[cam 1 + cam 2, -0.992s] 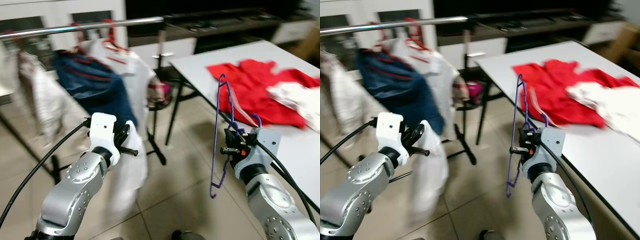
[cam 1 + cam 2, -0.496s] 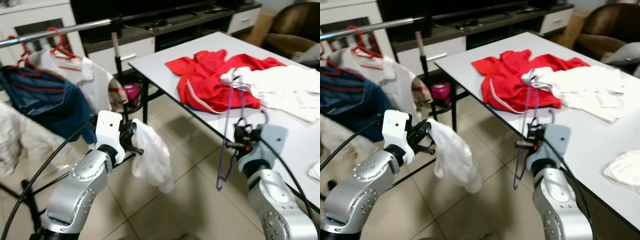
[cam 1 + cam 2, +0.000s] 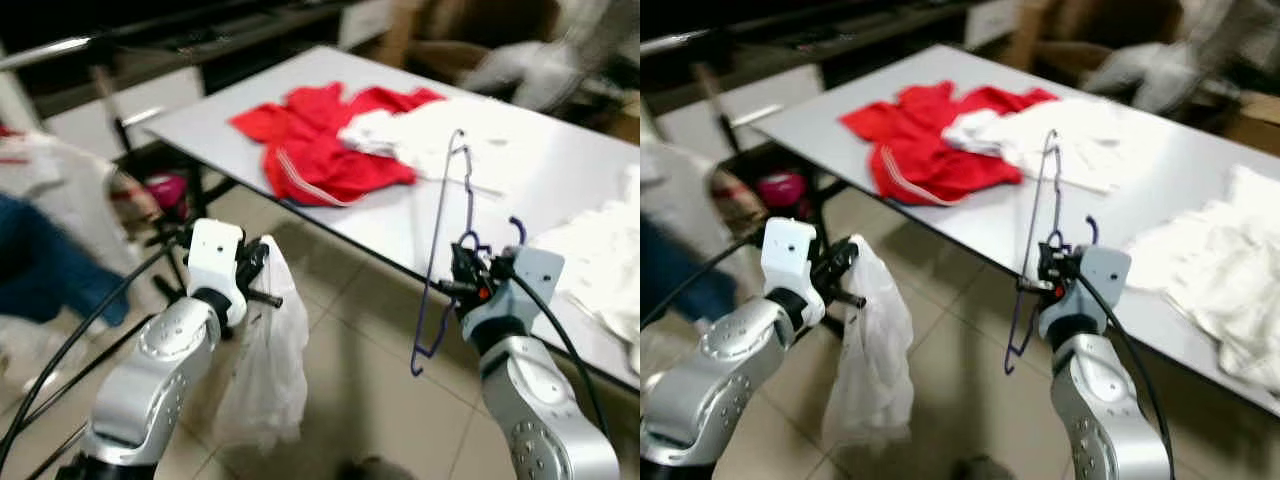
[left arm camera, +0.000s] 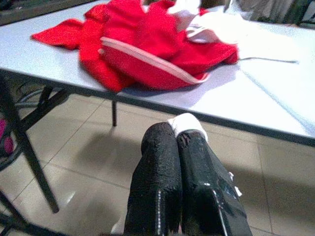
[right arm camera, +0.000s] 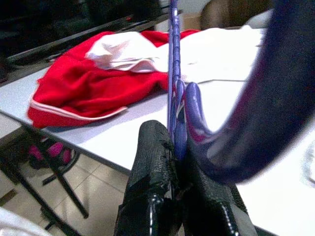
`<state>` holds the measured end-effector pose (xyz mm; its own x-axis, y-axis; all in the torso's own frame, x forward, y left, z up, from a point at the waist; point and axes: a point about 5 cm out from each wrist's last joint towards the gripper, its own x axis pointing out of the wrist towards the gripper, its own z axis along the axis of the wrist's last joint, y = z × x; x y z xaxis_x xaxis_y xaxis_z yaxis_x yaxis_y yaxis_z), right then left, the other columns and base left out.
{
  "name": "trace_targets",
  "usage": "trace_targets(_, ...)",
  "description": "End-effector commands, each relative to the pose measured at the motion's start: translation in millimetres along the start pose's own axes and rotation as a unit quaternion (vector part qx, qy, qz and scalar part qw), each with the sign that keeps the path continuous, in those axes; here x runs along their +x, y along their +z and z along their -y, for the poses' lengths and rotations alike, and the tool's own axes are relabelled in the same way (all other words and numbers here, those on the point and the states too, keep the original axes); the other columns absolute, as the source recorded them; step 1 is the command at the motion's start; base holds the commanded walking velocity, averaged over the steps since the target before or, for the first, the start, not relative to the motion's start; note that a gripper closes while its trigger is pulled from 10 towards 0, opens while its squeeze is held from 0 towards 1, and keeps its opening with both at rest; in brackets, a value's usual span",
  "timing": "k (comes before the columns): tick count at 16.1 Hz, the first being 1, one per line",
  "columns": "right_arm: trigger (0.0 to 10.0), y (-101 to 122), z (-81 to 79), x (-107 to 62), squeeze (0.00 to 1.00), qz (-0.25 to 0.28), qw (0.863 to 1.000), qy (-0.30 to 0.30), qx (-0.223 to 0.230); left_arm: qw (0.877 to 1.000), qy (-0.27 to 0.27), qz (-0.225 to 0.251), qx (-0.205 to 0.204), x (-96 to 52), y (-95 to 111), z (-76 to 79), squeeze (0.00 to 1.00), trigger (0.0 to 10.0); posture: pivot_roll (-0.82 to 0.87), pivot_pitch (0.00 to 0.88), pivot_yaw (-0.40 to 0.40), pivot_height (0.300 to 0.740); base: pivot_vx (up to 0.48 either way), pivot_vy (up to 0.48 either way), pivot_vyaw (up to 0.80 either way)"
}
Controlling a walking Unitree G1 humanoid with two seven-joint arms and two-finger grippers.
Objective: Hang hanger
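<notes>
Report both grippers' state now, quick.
Left gripper: jaws shut on a white garment that hangs below it.
Right gripper: jaws shut on the purple hanger, held upright beside the table.

Before me stands a grey table with a red garment lying crumpled on it, a white garment partly overlapping its edge, and more white cloth at my right; beige floor tiles below

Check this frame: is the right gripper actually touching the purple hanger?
Touching. In the right wrist view the right gripper has its black fingers pressed shut on the purple hanger.
</notes>
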<state>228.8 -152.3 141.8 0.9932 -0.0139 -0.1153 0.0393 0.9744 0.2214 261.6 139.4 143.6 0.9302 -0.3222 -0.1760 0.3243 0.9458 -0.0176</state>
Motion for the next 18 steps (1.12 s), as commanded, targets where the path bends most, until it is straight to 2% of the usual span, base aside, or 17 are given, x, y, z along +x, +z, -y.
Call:
trace_targets(1, 10.0, 6.7, 3.8, -0.4, 0.00, 0.016, 1.000, -0.007, -0.005, 1.000, -0.006, 0.014, 0.002, 1.7, 6.3, 2.0, 0.00, 10.0, 0.02, 0.014, -0.010, 0.740, 0.000, 0.000, -0.80)
trace_targets(4, 10.0, 3.6, 4.6, -0.3, 0.00, 0.009, 1.000, -0.010, -0.011, 1.000, -0.005, 0.015, 0.002, 2.2, 6.7, 2.3, 0.00, 10.0, 0.02, 0.014, -0.011, 0.740, 0.000, 0.000, -0.80)
trace_targets(10, 10.0, 1.7, 9.3, -1.7, 0.00, -0.004, 0.998, -0.023, 0.051, 1.000, -0.003, 0.017, -0.002, 1.9, 6.8, 1.7, 0.00, 10.0, 0.02, 0.013, -0.009, 0.740, 0.000, 0.000, -0.80)
trace_targets(18, 10.0, -1.2, 5.4, -4.8, 0.00, -0.026, 0.999, 0.001, 0.043, 1.000, -0.008, 0.020, -0.006, 1.2, 7.6, 1.5, 0.00, 10.0, 0.01, 0.013, -0.004, 0.740, 0.000, 0.000, -0.79)
